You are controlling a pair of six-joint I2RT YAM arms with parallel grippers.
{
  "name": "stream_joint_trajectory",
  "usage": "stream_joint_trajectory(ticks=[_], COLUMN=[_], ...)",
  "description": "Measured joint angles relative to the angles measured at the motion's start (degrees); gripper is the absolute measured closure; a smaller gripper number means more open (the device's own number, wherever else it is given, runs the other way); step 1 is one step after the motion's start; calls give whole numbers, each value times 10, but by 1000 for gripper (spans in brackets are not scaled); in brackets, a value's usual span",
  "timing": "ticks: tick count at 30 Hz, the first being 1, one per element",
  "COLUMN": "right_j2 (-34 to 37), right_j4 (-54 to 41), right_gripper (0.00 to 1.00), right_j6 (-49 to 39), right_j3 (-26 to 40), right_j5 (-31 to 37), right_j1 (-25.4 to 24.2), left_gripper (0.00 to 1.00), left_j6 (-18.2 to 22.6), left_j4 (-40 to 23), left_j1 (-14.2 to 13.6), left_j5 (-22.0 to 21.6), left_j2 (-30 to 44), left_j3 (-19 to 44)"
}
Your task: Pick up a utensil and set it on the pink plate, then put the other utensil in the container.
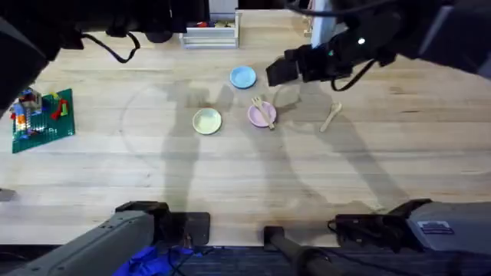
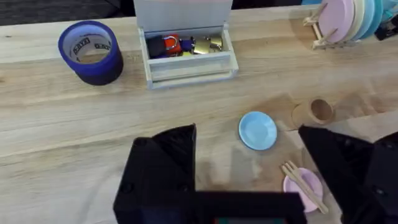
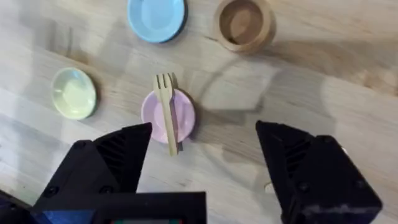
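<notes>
On the desk [image 1: 230, 176], no writing reads clearly. Nearest, the pale wooden fork [image 3: 166, 112] lies across the pink plate [image 3: 152, 117], handle overhanging. Right tool [image 3: 202, 162] gapes wide, holding nothing; so does left tool [image 2: 249, 180]. Beyond, the spoon [image 1: 331, 117] lies bare; the tan container [image 3: 243, 23] is partly cropped.

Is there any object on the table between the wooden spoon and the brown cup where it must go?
Nothing visible stands between them. The small pale wooden spoon lies on bare table to the right of the pink round plate. The tan-brown cylindrical cup stands farther back, near the light blue round plate. In the overhead view the right arm covers the cup.
</notes>
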Motion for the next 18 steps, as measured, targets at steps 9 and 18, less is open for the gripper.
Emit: stream_joint_trajectory(ticks=[9, 18], right_j2=[-55, -96], right_j4=[-48, -154], right_gripper=[4, 5], right_j6=[-5, -23], right_j3=[0, 0], right_j5=[47, 103], right_j1=[-33, -96], left_gripper=[9, 9], left_j6=[30, 134], left_j4=[-7, -127], left_j1=[0, 0], left_j5=[92, 223], left_j2=[0, 0], left_j3=[0, 0])
